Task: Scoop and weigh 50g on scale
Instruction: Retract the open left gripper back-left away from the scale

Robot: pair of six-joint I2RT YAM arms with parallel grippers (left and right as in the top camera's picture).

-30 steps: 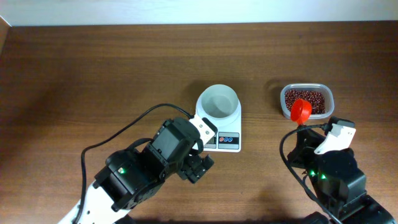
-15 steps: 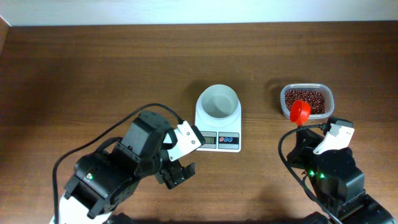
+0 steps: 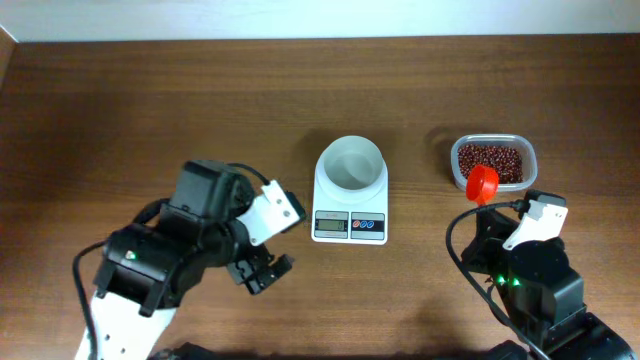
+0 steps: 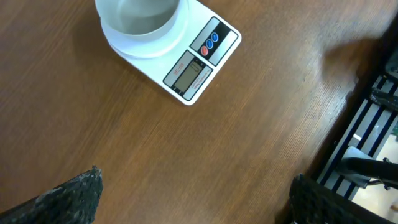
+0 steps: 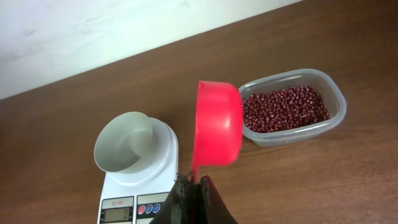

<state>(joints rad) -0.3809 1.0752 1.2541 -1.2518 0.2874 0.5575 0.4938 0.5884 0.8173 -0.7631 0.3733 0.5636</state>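
The left arm (image 3: pixel 160 260) has drawn back toward the counter's (image 3: pixel 150 100) near-left corner. A second ago its left jaws sat just beside the scale's front-left corner; now they are well apart from it. They gape fully, holding nothing. The left wrist view catches only the tips of the two fingers (image 4: pixel 68 196) at its bottom corners, the rest cut off, with bare wood between them.

The scale (image 3: pixel 349 210) stands around the middle of the counter, unmoved, its display and buttons facing the near edge. The white bowl (image 3: pixel 350 163) sits on its platform, looking empty. The display's digits are too small to read in any view.

To the right, nothing has shifted. The red scoop (image 3: pixel 483 181) hangs at the near-left corner of the tub (image 3: pixel 492 162) of beans (image 3: pixel 490 158), overlapping its rim from overhead. The right jaws are clamped tight on the scoop's handle, which is mostly hidden inside them. From the right wrist the scoop (image 5: pixel 219 123) shows mostly its outer side, so its contents cannot be told. The right arm (image 3: pixel 535 275) runs off the counter's near edge.
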